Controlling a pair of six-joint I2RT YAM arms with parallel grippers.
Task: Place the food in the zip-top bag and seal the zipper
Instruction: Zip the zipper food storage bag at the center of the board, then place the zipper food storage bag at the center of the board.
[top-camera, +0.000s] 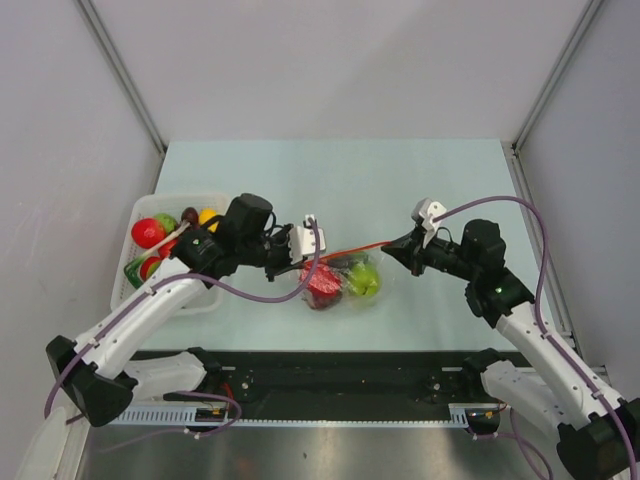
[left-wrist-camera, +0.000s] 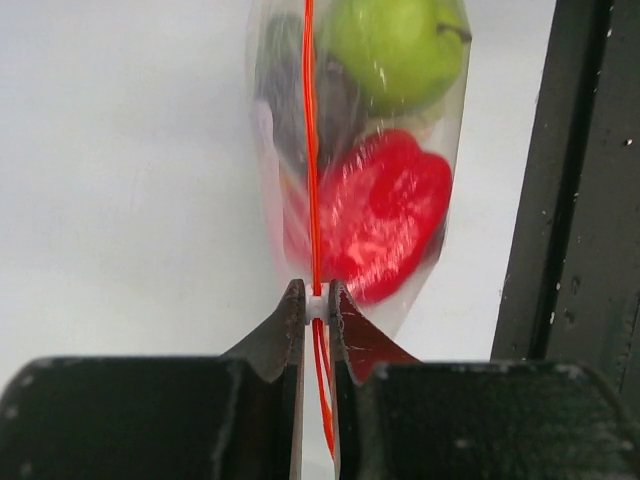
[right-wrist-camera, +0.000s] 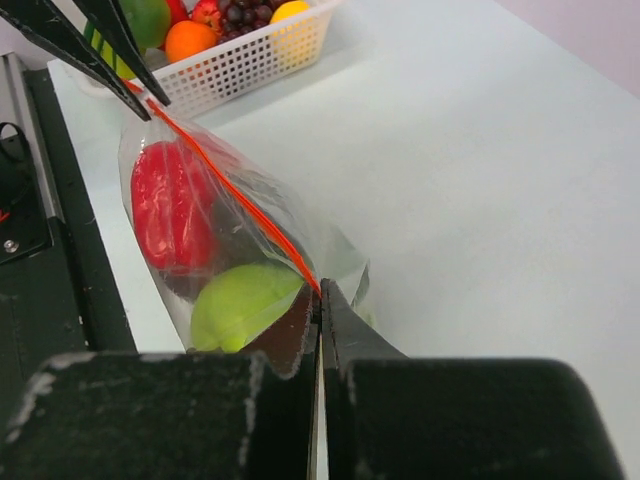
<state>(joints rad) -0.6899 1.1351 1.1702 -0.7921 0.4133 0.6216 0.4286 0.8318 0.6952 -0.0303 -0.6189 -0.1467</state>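
The zip-top bag (top-camera: 340, 280) hangs between my two grippers above the table. It holds a red pepper (top-camera: 322, 283), a green apple (top-camera: 362, 278) and a dark piece. The zipper (top-camera: 345, 250) is stretched taut as an orange-red line. My left gripper (top-camera: 297, 263) is shut on the white slider (left-wrist-camera: 317, 305) on the zipper (left-wrist-camera: 309, 150); below it show the apple (left-wrist-camera: 395, 50) and the pepper (left-wrist-camera: 385, 225). My right gripper (top-camera: 388, 247) is shut on the bag's other top corner (right-wrist-camera: 320, 292), at the end of the zipper (right-wrist-camera: 230, 190).
A white basket (top-camera: 130, 290) at the left table edge holds more food: red (top-camera: 147, 233), green (top-camera: 165, 222), yellow (top-camera: 208, 215) and dark pieces. It shows in the right wrist view (right-wrist-camera: 240, 65) too. The black base rail (top-camera: 330, 385) runs along the near edge.
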